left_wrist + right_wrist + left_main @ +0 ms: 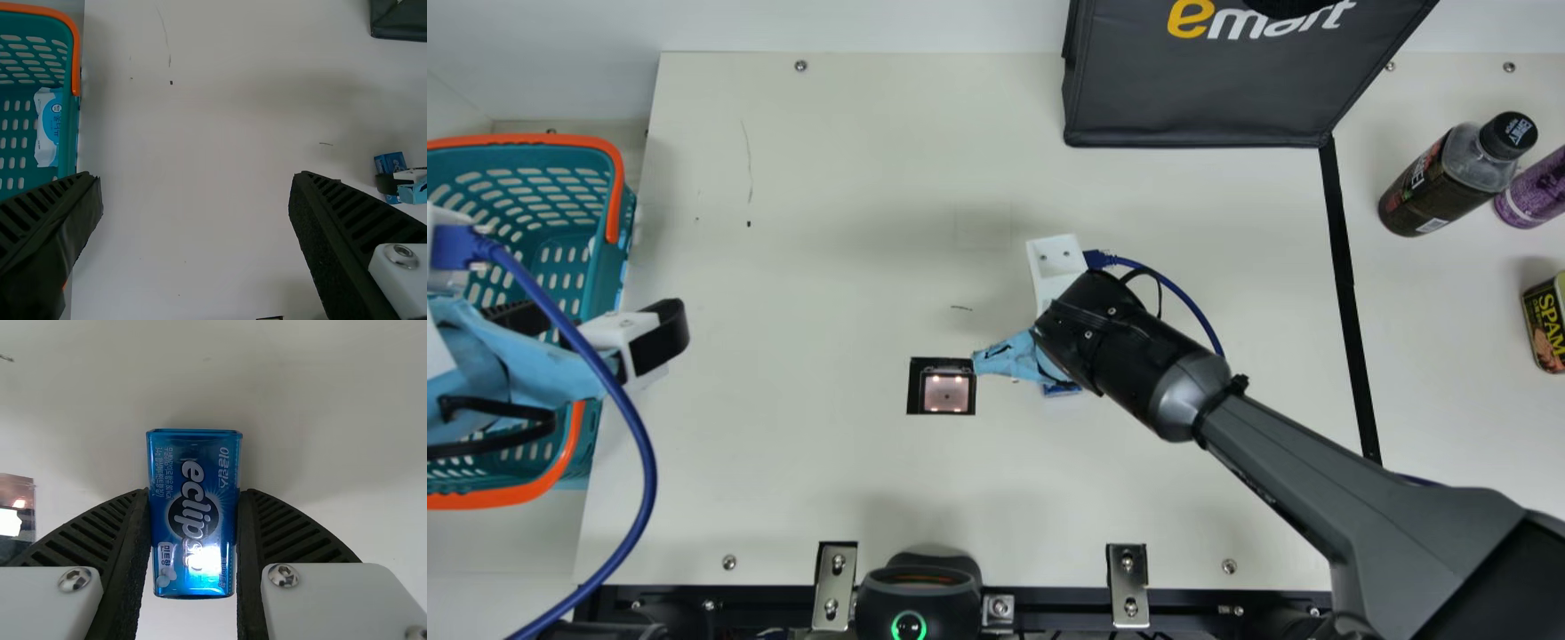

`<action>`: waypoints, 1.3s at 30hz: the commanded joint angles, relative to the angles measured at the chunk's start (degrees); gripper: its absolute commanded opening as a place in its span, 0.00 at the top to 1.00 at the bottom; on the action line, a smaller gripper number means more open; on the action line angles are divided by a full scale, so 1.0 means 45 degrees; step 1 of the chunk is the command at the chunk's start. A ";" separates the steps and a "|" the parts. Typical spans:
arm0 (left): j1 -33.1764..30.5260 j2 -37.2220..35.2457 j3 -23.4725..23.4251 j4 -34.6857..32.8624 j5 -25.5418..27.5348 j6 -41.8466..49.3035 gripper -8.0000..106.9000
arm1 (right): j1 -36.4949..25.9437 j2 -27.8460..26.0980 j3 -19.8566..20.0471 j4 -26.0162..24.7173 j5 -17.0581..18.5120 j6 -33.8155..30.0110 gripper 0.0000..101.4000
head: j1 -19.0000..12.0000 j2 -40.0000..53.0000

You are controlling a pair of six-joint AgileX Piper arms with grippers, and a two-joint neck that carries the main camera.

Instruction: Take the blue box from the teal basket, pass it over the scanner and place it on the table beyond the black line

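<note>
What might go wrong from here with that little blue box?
The blue box is pinched by its sides in the right gripper, so it might slip out. It is beside the scanner, not over it, so a scan could be missed. The black line lies farther off; the box might land short of it.

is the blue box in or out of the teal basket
Out: the blue box is in the right gripper, over the table, away from the basket.
</note>
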 commanded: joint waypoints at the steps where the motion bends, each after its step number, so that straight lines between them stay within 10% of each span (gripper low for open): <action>1: 0.0000 0.0000 0.0000 0.0000 0.0000 0.0000 0.15 | 0.0011 -0.0084 -0.0098 -0.0017 0.0097 0.0004 1.00 | -0.0369 0.0000; 18: 0.0000 0.0000 0.0000 0.0000 0.0000 0.0000 0.15 | -0.0166 -0.0780 -0.0941 0.0039 0.1091 -0.0469 1.00 | -0.0369 -0.2375; 39: 0.0000 0.0000 0.0000 0.0000 0.0000 0.0000 0.15 | -0.6447 -0.4687 0.3030 0.1229 0.0085 -0.4797 1.00 | -0.0369 -0.4444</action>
